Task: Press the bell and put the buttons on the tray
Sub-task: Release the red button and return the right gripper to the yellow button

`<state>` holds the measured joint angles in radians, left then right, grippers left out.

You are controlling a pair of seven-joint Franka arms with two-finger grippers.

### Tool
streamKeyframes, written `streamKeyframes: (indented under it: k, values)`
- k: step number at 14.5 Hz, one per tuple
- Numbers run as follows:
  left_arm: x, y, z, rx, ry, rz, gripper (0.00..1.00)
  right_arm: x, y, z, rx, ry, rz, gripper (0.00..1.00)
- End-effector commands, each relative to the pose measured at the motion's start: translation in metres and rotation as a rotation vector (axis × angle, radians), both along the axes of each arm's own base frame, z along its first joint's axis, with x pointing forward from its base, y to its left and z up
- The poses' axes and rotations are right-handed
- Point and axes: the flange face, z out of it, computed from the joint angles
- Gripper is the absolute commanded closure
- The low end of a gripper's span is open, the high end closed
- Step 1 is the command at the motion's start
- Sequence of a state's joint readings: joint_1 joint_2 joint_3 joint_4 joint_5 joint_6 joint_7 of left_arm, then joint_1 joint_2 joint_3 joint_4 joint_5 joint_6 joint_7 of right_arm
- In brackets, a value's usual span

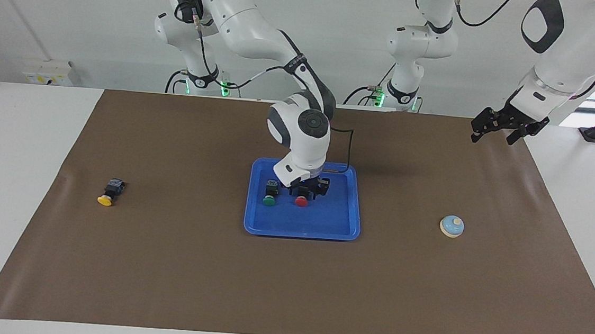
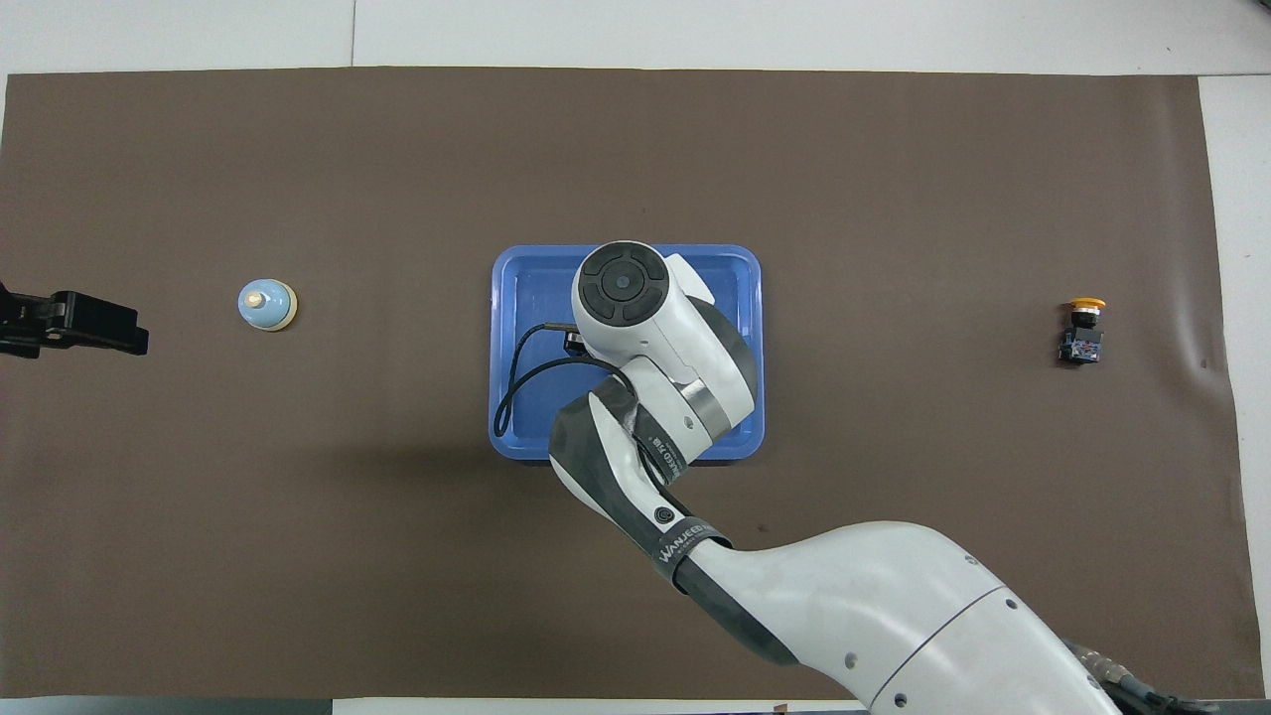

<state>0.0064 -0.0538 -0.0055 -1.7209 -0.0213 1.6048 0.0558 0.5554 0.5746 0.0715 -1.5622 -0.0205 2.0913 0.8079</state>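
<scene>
The blue tray (image 1: 324, 232) (image 2: 516, 268) lies mid-table. On it rest the green button (image 1: 269, 201) and, beside it, the red button (image 1: 301, 202); my right arm's wrist hides both in the overhead view. My right gripper (image 1: 307, 190) is low over the red button, open, a finger on each side of its black body. The yellow button (image 1: 105, 200) (image 2: 1082, 328) lies on its side on the mat toward the right arm's end. The light blue bell (image 1: 452, 226) (image 2: 266, 304) stands toward the left arm's end. My left gripper (image 1: 492, 135) (image 2: 119, 333) waits open, raised over the mat's edge there.
A brown mat (image 1: 287, 293) covers the table, with white tabletop (image 1: 11, 165) around it. A black cable (image 1: 351, 144) loops from the right wrist above the tray's edge nearest the left arm.
</scene>
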Motion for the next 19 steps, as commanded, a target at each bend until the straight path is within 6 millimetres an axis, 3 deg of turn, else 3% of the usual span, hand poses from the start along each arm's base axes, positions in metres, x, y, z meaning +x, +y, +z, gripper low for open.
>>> streamKeyframes:
  k: [1,4,6,10,15,17,19]
  values:
    - [0.001,0.001,0.003,-0.005,0.005,0.006,0.00,0.017,-0.041,0.050,-0.013,0.002,-0.075,0.00]
    - [0.001,0.001,0.003,-0.005,0.005,0.006,0.00,0.036,-0.105,0.096,-0.013,0.000,-0.089,0.00]
    - [0.001,0.001,0.004,-0.005,0.004,0.006,0.00,0.042,-0.150,0.111,-0.027,0.036,-0.044,0.00]
    - [0.001,0.001,0.003,-0.005,0.005,0.006,0.00,0.066,-0.279,0.132,-0.044,0.071,-0.027,0.00]
    - [0.001,0.001,0.004,-0.005,0.004,0.006,0.00,0.069,-0.406,0.117,-0.088,0.084,0.022,0.00]
    - [0.001,0.001,0.004,-0.005,0.004,0.006,0.00,0.058,-0.456,0.102,-0.080,0.071,0.008,0.00]
    - [0.001,0.001,0.004,-0.005,0.004,0.006,0.00,0.038,-0.486,0.076,-0.075,0.026,0.009,0.00]
